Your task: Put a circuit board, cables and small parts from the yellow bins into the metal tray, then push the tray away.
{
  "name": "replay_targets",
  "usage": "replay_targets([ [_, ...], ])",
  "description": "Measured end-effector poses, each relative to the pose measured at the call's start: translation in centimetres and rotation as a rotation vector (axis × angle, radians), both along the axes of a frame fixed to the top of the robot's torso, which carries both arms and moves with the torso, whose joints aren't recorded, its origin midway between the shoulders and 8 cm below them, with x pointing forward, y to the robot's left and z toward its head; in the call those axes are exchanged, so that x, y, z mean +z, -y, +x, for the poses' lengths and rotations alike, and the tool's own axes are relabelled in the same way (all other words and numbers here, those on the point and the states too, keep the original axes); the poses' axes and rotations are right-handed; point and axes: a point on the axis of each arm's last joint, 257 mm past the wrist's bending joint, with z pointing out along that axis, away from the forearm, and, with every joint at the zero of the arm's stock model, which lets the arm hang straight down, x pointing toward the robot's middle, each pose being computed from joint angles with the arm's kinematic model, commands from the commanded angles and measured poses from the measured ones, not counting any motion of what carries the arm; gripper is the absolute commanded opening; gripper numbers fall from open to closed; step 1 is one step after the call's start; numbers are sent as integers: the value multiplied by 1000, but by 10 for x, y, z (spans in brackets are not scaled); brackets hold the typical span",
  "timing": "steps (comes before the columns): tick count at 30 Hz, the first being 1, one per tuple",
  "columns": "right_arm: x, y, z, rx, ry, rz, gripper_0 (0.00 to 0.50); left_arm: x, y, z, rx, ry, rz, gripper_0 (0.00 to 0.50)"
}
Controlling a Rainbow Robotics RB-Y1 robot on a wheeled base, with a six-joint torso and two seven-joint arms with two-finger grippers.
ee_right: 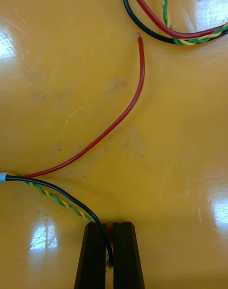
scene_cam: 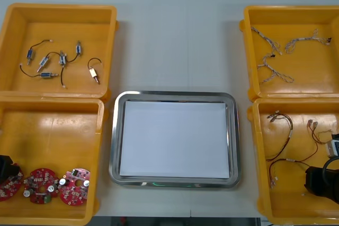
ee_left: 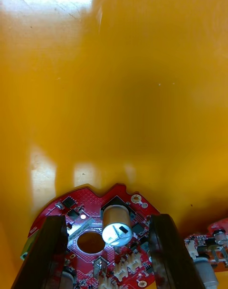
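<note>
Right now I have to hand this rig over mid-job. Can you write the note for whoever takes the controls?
Left gripper: open, fingers astride a circuit board in the near left bin.
Right gripper: shut on a cable low in the near right bin.
Metal tray: between the bins, white inside, nothing in it yet.
Done: nothing delivered.
Left: board, cables, small metal parts from the far left bin, then push the tray away.

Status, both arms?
Left pincer open astride a circuit board, near-left bin. Right pincer shut on a cable, near-right bin. Metal tray holds nothing yet.
</note>
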Motion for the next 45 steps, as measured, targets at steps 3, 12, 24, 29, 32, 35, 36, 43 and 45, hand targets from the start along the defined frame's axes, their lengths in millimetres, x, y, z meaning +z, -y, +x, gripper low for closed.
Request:
replay_targets([
  [3,1,-2,-3,5,-14,-2,15,0,-1,0,-1,1,4,500],
  [12,16,-2,-29,15,-134,-22,4,0,-2,1,-1,5,7,396],
  [24,38,12,-16,12,-101,-41,3,-3,2,3,-8,18,3,26],
  [29,48,25,-13,11,-94,-68,5,-3,2,3,-8,18,4,0],
  [32,53,32,-12,6,-88,-79,2,-3,2,3,-8,19,4,0],
  [35,58,37,-10,0,-81,-84,5,-3,2,3,-8,19,4,0],
  [36,59,39,-10,-2,-79,-85,4,-3,2,3,-8,19,4,0],
  [43,66,47,-9,-33,-68,-38,5,-3,2,3,-8,20,4,0],
  [45,68,51,-9,-44,-63,-41,2,-3,2,3,-8,20,4,0],
])
